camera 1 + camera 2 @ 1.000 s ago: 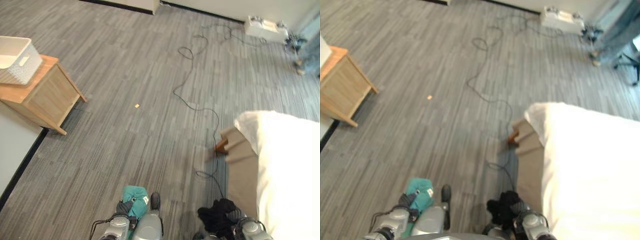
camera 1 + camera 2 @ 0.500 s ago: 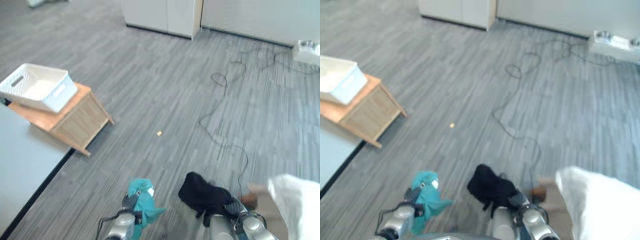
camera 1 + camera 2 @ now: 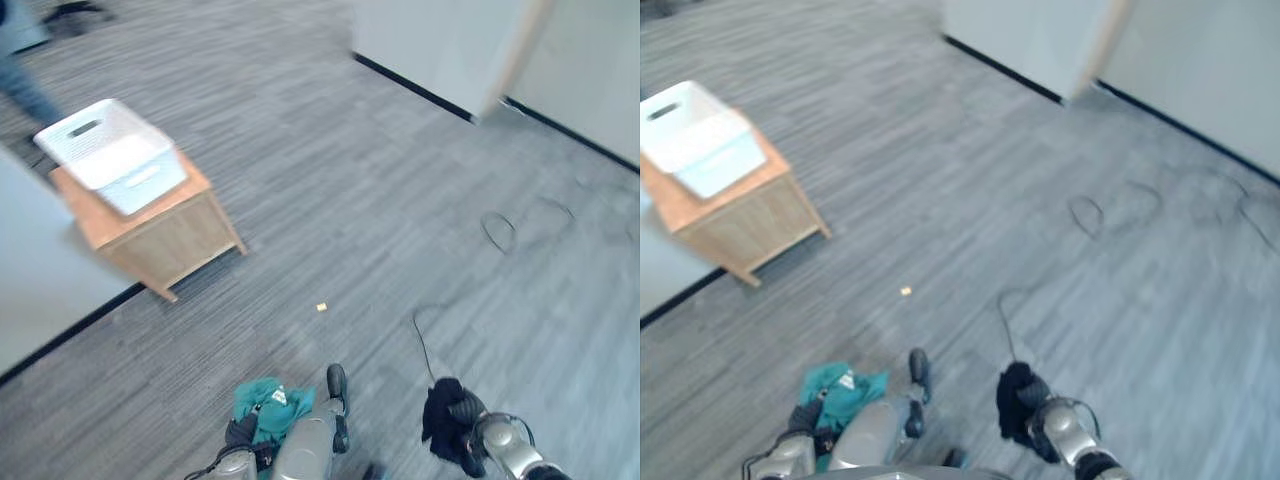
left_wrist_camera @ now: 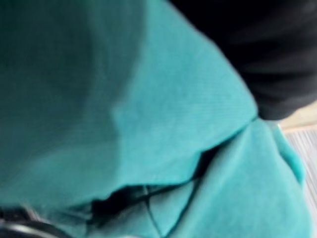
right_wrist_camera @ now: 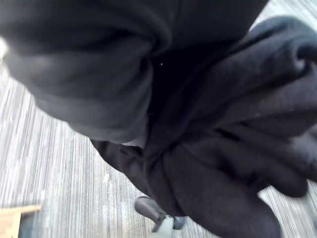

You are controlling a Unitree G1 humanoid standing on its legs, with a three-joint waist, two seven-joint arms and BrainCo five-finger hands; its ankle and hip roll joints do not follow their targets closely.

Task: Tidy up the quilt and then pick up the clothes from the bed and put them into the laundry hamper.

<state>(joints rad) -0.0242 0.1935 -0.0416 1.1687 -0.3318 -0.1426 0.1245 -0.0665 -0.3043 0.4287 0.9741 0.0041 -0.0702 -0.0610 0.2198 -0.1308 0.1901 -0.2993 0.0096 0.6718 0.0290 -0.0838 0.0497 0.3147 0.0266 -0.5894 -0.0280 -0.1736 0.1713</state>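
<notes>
- Teal cloth (image 3: 268, 409): one piece, bunched over the left hand (image 3: 241, 432), low in the eye views and well short of the cabinet (image 3: 150, 228); a small white tag shows on it.
- Left hand: its dark cover peeks out under the teal cloth, which hangs from it; the fingers are buried in the folds, so whether they are curled or straight cannot be told.
- In the left wrist view the teal cloth (image 4: 148, 124) lies right against the lens, with a dark fold across one corner.
- Black cloth (image 3: 441, 420): one piece, wrapped over the right hand (image 3: 467, 410), to the right of the teal cloth and farther from the cabinet.
- Right hand: a dark rounded bit shows against the black cloth; the fingers are lost in the fabric, so their state cannot be told.
- In the right wrist view the black cloth (image 5: 208, 148) hangs in heavy folds above the floor.
- Hamper (image 3: 115, 155): one white basket with slotted handles, sitting on top of the cabinet, apart from both cloths.
- Cabinet: one low wooden unit, standing on short legs by a pale wall.
- Floor (image 3: 350, 200): grey striped carpet between the cabinet and the hands, with one small tan scrap (image 3: 321, 307) lying on it, nearer the hands than the cabinet.
- One person's leg (image 3: 22, 85) shows beyond the hamper.
</notes>
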